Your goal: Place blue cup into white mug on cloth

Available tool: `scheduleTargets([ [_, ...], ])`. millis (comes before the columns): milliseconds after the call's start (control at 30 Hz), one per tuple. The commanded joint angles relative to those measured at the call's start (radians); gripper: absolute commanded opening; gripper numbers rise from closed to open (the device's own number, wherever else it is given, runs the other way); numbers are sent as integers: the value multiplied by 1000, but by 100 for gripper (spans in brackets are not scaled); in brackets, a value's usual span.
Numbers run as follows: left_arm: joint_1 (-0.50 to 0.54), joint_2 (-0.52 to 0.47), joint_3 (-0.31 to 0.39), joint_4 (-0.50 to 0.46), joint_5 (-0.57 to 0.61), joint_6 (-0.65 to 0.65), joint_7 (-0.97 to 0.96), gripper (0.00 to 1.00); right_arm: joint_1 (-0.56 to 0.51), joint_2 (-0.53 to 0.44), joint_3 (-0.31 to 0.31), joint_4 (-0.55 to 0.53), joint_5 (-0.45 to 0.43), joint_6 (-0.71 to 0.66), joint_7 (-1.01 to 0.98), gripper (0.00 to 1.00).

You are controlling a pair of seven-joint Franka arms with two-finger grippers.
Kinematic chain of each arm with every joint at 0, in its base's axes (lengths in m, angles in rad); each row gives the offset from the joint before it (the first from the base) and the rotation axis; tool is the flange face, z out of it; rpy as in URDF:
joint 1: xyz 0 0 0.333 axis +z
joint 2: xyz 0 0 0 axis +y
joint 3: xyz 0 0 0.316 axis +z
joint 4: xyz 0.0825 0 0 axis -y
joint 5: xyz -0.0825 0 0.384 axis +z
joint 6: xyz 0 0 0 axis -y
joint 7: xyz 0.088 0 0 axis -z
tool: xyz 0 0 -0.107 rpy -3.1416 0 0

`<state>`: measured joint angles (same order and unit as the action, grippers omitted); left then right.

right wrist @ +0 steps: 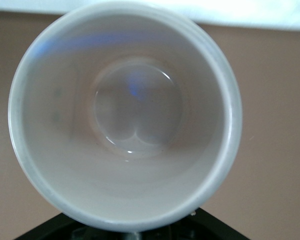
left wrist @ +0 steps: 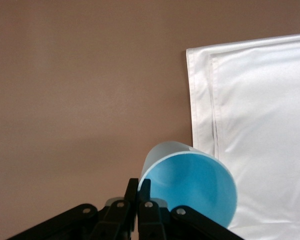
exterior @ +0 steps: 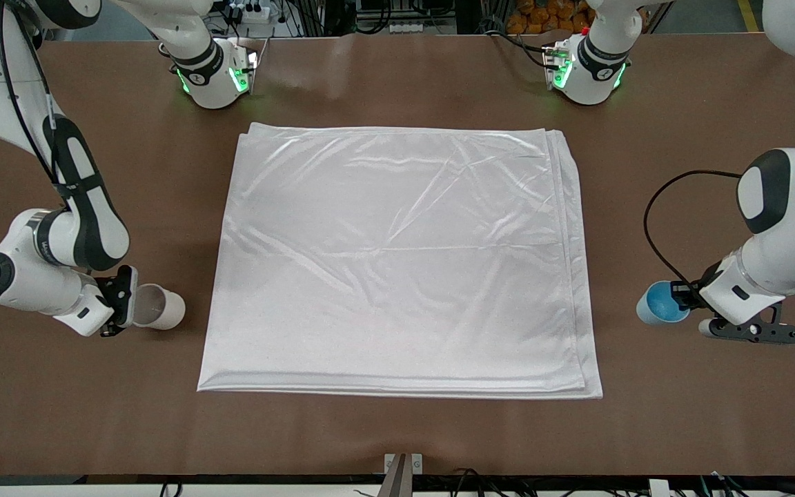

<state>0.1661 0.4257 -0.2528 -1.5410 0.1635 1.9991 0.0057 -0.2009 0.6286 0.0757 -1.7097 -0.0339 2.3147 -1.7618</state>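
Note:
The blue cup is tipped, with its bright blue inside showing, over bare table beside the cloth at the left arm's end. My left gripper is shut on its rim; in the left wrist view the fingertips pinch the cup wall. The white mug is tilted over bare table beside the cloth at the right arm's end. My right gripper is shut on it at its mouth end. The mug fills the right wrist view and hides the fingers and the handle.
The cloth lies flat in folded layers mid-table, and its edge shows in the left wrist view. Brown table surrounds it. Both arm bases stand along the table edge farthest from the front camera.

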Motion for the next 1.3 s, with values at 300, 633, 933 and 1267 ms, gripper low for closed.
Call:
scheduleTargets([
  [300,1,-5,-6,7,-16,-23,-1,0,18,-101,108,-22,16,-107,105,0],
  [633,-10,-4,-6,6,-16,-25,-1,0,142,-148,108,-47,14,-123,246,0],
  [933,-25,-4,-6,7,-16,-26,-1,0,311,-195,108,-73,5,-123,493,0],
  [1267,-33,-5,-6,12,-16,-48,-1,0,503,-182,105,-73,-35,-109,689,0],
])
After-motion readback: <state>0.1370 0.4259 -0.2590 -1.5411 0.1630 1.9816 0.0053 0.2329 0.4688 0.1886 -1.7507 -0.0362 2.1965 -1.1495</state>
